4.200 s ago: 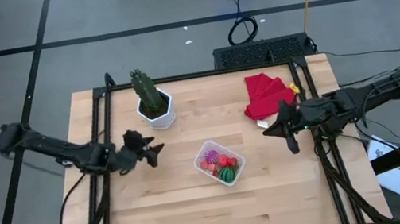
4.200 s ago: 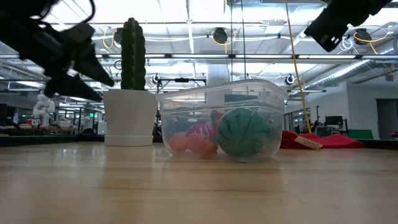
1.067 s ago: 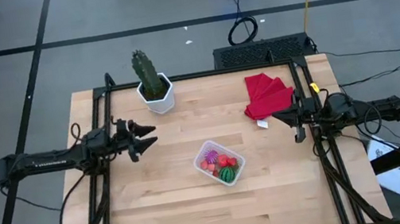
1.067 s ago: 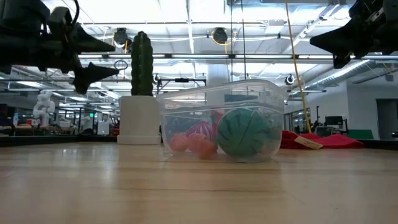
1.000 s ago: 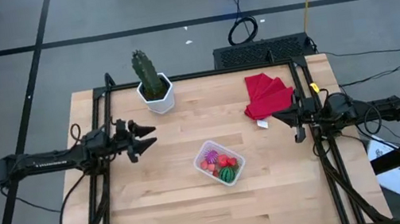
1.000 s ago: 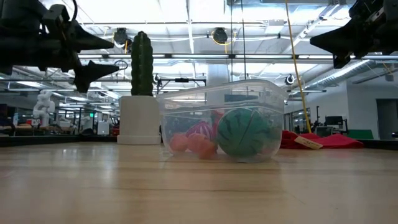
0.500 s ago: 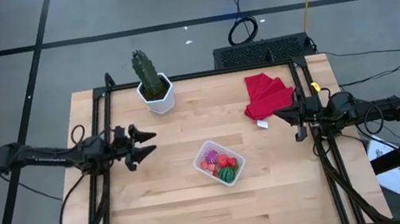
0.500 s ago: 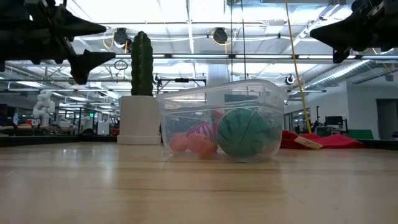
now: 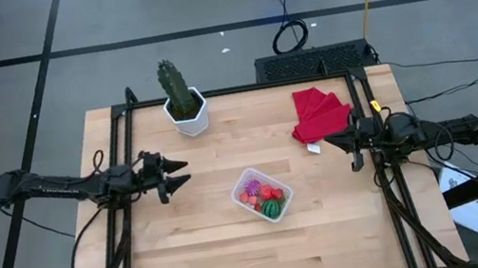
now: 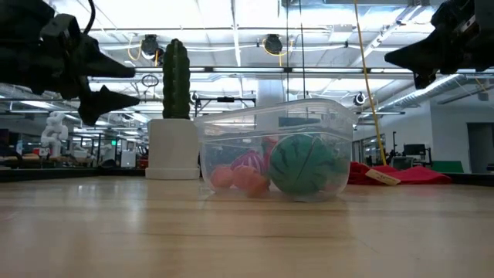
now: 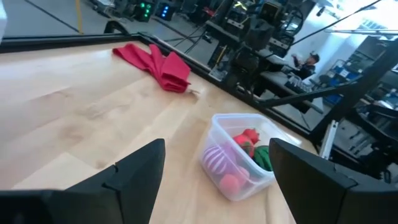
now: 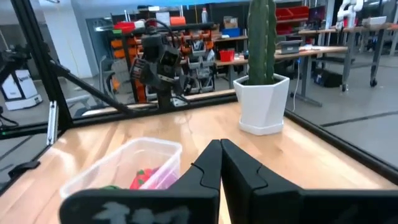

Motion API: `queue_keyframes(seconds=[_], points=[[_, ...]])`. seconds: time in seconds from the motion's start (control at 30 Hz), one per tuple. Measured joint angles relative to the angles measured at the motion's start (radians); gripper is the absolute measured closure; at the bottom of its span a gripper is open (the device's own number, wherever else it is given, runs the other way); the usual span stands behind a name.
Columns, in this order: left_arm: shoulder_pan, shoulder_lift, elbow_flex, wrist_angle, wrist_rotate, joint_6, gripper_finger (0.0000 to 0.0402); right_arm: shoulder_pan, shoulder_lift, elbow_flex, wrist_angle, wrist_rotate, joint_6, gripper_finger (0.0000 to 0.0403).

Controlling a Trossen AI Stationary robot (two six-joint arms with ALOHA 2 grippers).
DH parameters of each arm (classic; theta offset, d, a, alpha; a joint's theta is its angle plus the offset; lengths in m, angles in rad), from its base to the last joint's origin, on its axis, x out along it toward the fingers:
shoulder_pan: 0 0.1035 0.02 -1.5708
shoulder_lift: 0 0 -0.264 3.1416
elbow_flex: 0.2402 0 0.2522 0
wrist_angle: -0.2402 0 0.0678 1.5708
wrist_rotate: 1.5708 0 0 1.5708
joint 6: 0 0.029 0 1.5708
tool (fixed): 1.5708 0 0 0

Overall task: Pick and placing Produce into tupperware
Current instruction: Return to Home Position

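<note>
The tupperware (image 9: 263,194), a small clear tub, stands on its base in the middle of the table. It holds the produce: a green striped melon (image 10: 302,165), a purple ridged piece (image 10: 248,162) and red and pink berries (image 10: 232,178). In the left wrist view the tupperware (image 11: 239,156) shows the same pieces. My left gripper (image 9: 175,171) hovers open above the table, left of the tub and apart from it. My right gripper (image 9: 334,143) is shut and hangs in the air near the table's right edge, beside the red cloth.
A tall green cactus (image 9: 175,88) in a white hexagonal pot (image 9: 189,119) stands near the far edge, left of centre. A crumpled red cloth (image 9: 319,112) lies at the far right. Black frame rails run along the table's left and right sides.
My left gripper has risen a little, and it has stayed open. The tupperware and the produce have not moved, but my right arm has.
</note>
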Motion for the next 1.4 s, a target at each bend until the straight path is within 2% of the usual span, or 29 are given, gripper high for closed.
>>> queue_keyframes(seconds=[0.17,0.47,0.87,1.13,1.4], points=[[0.015,0.0,0.0,0.0,0.049,0.003,0.011,0.0,0.0,0.0,-0.013,0.0,-0.004,0.0403],[0.01,0.002,0.0,-0.003,0.05,0.007,0.011,0.0,0.0,0.0,-0.031,0.0,-0.005,0.0403],[0.01,0.002,0.0,-0.002,0.05,-0.116,0.011,0.0,0.001,0.0,-0.03,0.0,-0.005,0.0403],[0.01,0.002,0.0,-0.002,0.05,-0.039,0.011,0.0,0.001,0.0,-0.03,0.0,-0.005,0.0403],[0.01,0.002,0.0,-0.001,0.049,-0.043,0.011,0.0,0.001,0.0,-0.03,0.0,-0.005,0.0403]])
